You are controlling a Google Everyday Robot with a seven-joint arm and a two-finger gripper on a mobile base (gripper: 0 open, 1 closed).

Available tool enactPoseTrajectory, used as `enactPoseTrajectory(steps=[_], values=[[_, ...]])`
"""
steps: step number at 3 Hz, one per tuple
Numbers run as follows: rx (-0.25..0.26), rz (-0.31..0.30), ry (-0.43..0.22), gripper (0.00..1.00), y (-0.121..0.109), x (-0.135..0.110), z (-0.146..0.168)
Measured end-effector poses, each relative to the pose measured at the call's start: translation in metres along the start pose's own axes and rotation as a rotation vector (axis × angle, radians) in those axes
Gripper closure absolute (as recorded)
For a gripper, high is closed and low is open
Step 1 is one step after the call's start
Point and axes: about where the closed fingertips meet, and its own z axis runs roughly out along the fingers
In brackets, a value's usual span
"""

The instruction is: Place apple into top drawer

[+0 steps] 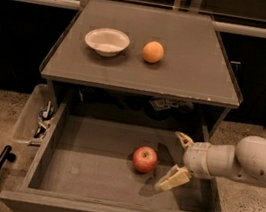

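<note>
On the table top [192,82]
A white bowl [107,41]; orange fruit [153,51] just beside it (gripper [178,159], fingers spread, well apart from the bowl).

You had the hand [179,159] low inside the top drawer [86,173], near its right wall, with its two fingers spread apart. The apple [145,159] sat just to its left, blocking a straight sweep leftward. Beyond the apple the drawer floor lay bare up to the left wall. The desk [187,81] overhung the drawer's back, so you had entry from above only toward the front. A bowl [107,41] and an orange [153,52] stood on the desk's left half; its right half was bare.
</note>
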Motion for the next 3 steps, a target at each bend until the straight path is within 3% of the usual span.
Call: enactPoseTrajectory(steps=[1,3], values=[[0.042,-0.064,0.011,0.0,-0.008,-0.008,-0.054],[0.17,-0.181,0.003,0.0,-0.062,-0.019,-0.147]])
